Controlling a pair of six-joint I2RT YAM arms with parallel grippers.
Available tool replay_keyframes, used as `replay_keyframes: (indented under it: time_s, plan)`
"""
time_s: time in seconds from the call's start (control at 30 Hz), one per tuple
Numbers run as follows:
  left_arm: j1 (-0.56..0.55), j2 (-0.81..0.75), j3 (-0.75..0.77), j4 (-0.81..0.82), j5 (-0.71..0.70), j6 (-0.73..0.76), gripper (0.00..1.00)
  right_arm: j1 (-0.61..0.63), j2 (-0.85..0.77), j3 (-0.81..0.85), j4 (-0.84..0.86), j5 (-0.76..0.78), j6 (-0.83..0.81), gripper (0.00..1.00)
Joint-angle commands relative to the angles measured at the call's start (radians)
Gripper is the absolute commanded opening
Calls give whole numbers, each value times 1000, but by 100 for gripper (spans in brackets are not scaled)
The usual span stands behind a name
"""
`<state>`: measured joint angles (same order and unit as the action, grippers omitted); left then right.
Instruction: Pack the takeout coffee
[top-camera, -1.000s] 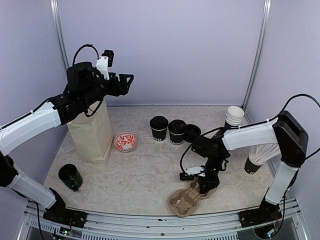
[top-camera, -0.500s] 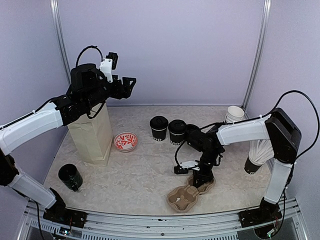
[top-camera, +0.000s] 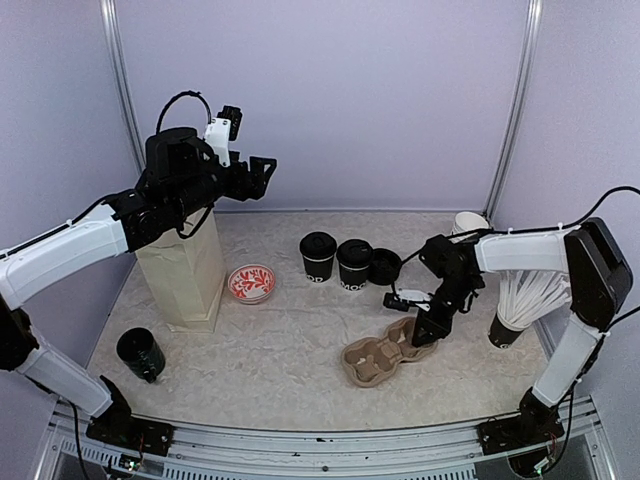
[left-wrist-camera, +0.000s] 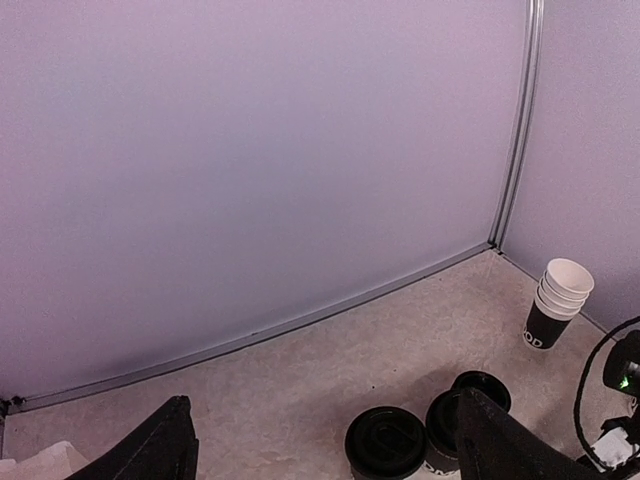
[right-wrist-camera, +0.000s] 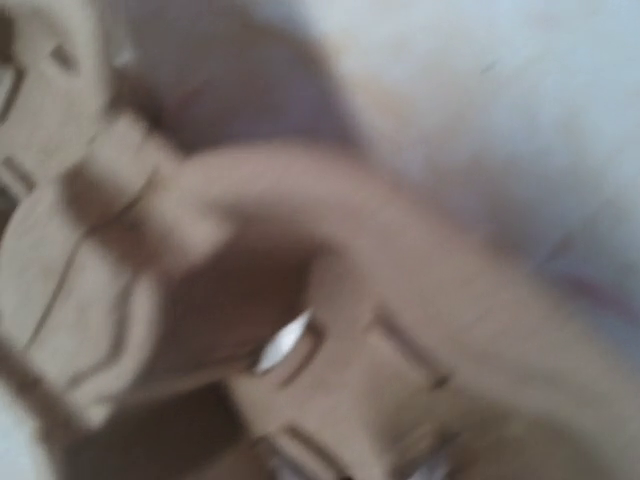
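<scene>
Dragging carrier (top-camera: 368, 360) — right gripper (top-camera: 426, 334) (seemingly clamped)

lidded cups (top-camera: 354, 262) behind cup carrier (top-camera: 375, 357), paper bag (top-camera: 185, 275) left

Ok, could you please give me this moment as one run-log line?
left pincer: open, raised beside paper bag | right pincer: shut on cup carrier | lidded cups: on table, not yet packed
</scene>
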<state>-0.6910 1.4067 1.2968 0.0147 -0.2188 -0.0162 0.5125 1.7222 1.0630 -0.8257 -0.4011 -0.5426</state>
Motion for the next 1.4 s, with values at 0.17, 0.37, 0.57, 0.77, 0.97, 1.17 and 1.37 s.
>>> replay_keyframes:
  time_s: [0.17, 0.37, 0.57, 0.77, 0.97, 1.17, 1.37]
  plan:
    - [-7, -7, 33, -4, -43, 13, 89, 47, -46, -13, -149, -57, -34, 14]
    - [-14, -12, 36, -9, -49, 39, 89, 181, -39, -9, -170, -87, -35, 15]
    - [-22, -11, 36, -10, -58, 45, 89, 184, -55, 32, -200, -28, -56, 21]
    - [-22, -23, 37, -3, -112, 21, 94, 182, -84, 88, -231, -40, -42, 46]
    - [-22, -26, 37, 2, -141, 21, 95, 188, -41, 129, -211, -72, 4, 52]
    - [-22, -14, 39, -1, -145, 21, 95, 189, -10, 167, -194, -10, 40, 52]
    - [-22, -10, 39, -2, -147, 21, 95, 205, 8, 165, -203, -23, 36, 52]
